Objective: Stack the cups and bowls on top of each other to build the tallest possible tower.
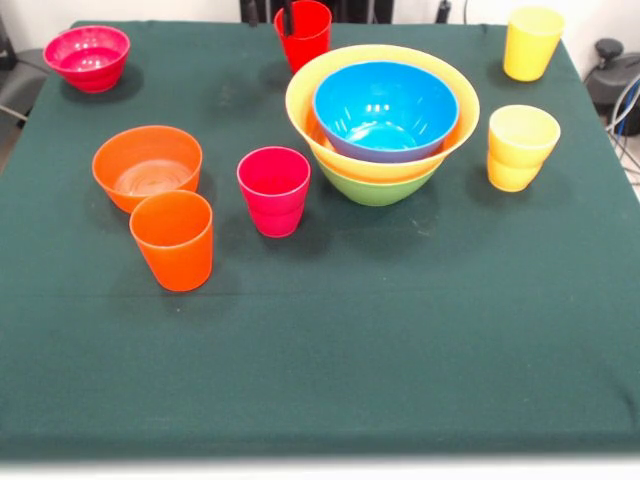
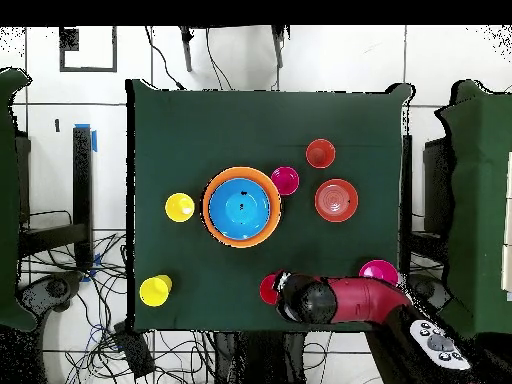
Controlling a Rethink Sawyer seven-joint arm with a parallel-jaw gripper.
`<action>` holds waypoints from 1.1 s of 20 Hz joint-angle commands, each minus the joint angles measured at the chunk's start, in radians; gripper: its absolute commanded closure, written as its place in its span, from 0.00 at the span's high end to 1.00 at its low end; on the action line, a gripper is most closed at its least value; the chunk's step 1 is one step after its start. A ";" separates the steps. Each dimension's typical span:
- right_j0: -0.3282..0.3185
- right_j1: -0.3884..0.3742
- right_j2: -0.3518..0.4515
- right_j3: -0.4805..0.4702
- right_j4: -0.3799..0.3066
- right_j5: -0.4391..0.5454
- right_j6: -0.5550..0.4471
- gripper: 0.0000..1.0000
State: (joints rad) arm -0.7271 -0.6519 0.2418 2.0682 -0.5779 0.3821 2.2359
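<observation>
I take the tower as my landmark: a green bowl at the base, the wide yellow bowl nested in it, and the blue bowl sitting inside on top. It stands upright on the green counter.

My gripper is at the red cup, which stands just behind the tower, toward my pedestal. In the front view I see one dark jaw at the cup's mouth and the other outside the cup, but I cannot tell if they are spread or pressed on the wall. In the overhead view my arm covers most of this cup.

I judge the step in hand is to take the red cup. To do it well, I should pinch one wall firmly and lift straight up until the cup's base is above the yellow rim, before I go toward the tower. The blue bowl is glossy and curved, so I think the cup should be set in its center.

The other cups and the two small bowls stand apart from the tower.
</observation>
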 commanded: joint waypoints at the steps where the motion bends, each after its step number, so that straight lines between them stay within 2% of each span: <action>1: -0.014 0.078 0.043 -0.093 -0.066 -0.007 -0.079 1.00; 4: -0.043 0.058 0.065 -0.093 -0.056 0.031 -0.114 1.00; 9: -0.054 0.070 0.069 -0.103 -0.058 0.039 -0.116 1.00; 16: -0.052 0.011 0.079 -0.038 -0.026 0.056 -0.091 1.00; 22: -0.026 -0.011 0.090 0.040 0.007 0.008 -0.022 1.00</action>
State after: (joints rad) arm -0.7943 -0.6487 0.2467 2.0625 -0.5786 0.3821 2.2359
